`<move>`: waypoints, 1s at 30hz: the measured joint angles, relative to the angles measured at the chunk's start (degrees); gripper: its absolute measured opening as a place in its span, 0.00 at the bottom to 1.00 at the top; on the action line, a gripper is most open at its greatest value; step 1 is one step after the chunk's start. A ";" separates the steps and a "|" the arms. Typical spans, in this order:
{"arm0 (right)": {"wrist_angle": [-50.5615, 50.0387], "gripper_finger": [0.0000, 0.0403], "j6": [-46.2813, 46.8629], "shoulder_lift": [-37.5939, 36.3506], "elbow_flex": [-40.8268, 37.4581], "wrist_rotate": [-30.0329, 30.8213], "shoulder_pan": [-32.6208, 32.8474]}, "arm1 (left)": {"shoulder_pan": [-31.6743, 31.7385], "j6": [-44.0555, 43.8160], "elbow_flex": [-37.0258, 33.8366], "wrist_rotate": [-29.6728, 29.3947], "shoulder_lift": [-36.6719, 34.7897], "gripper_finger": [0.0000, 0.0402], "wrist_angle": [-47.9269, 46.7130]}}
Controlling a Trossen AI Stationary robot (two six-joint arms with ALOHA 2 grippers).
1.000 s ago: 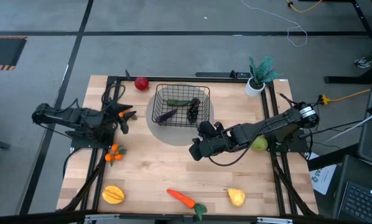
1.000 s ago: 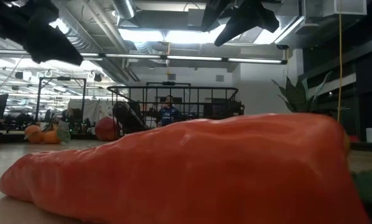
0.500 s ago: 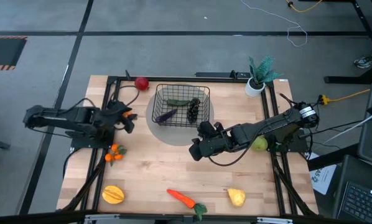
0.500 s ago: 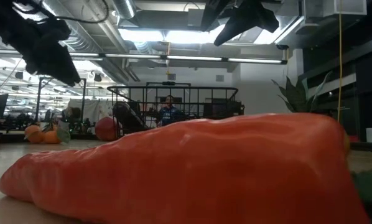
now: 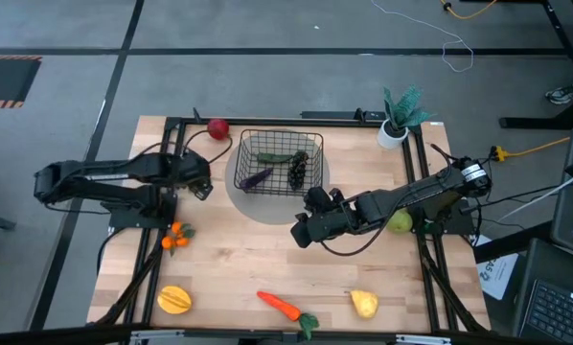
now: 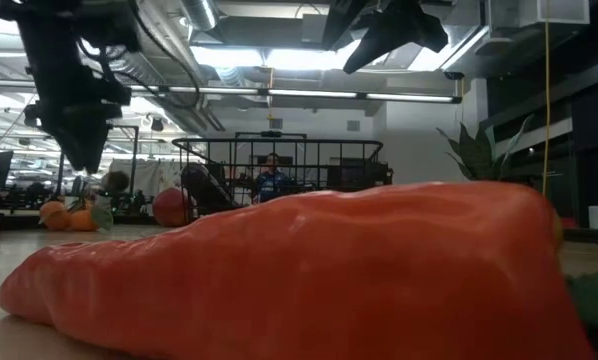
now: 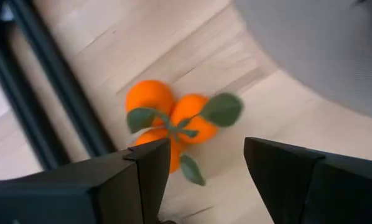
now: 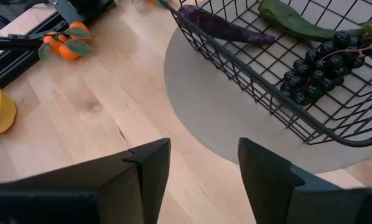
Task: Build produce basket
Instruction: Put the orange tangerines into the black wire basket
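The black wire basket stands on a round grey mat and holds a purple eggplant, a green cucumber and dark grapes. A cluster of small oranges with green leaves lies on the table at the left; another shows in the left wrist view. My left gripper is open and empty above the table, a little to the far side of the oranges, fingers pointing down. My right gripper is open and empty, above the table near the mat's near edge.
A red apple lies left of the basket's far end. A green pear lies beside the right arm. A yellow-orange fruit, a carrot and a yellow pear lie along the near edge. A white pot with a teal plant stands at the far right.
My left gripper has tipped over so that its fingers point down, and it has come lower, toward the oranges. My right arm has kept still.
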 joint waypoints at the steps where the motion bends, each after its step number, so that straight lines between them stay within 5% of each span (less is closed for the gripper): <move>1: 0.00 0.44 -0.02 0.00 0.00 -0.46 0.00 | 0.78 0.02 0.00 -0.03 1.11 0.48 0.13; 30: -0.81 0.44 -2.67 0.00 0.00 -1.28 0.02 | 12.84 4.80 0.04 1.14 18.11 0.48 6.83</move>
